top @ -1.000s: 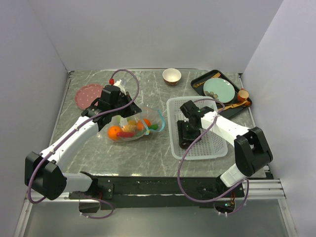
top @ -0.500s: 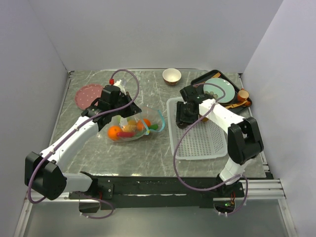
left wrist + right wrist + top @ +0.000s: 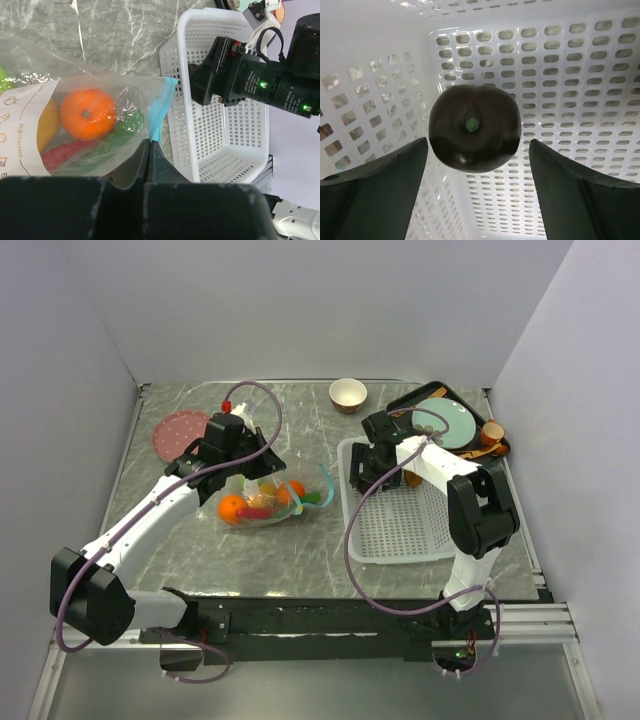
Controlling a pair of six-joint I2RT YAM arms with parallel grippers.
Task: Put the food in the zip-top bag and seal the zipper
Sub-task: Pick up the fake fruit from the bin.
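The clear zip-top bag (image 3: 268,498) lies at the table's middle. It holds two oranges (image 3: 232,507), a red chili (image 3: 65,152), a green chili (image 3: 122,131) and a yellow-orange fruit (image 3: 46,125). My left gripper (image 3: 149,143) is shut on the bag's mouth edge, right at the teal zipper (image 3: 159,112); it also shows in the top view (image 3: 255,472). My right gripper (image 3: 477,146) is open, down in the basket's far left corner (image 3: 365,475). The dark brown donut-like piece (image 3: 475,127) with a green stem dot lies between its fingers, just let go.
The white perforated basket (image 3: 405,540) stands right of the bag and also shows in the left wrist view (image 3: 240,145). A tan bowl (image 3: 347,394) is at the back. A black tray with a teal plate (image 3: 445,422) is at the back right. A pink plate (image 3: 180,430) is at the back left.
My right gripper has moved from the middle of the basket to its far left corner, over the dark piece. The left arm and the bag have not moved.
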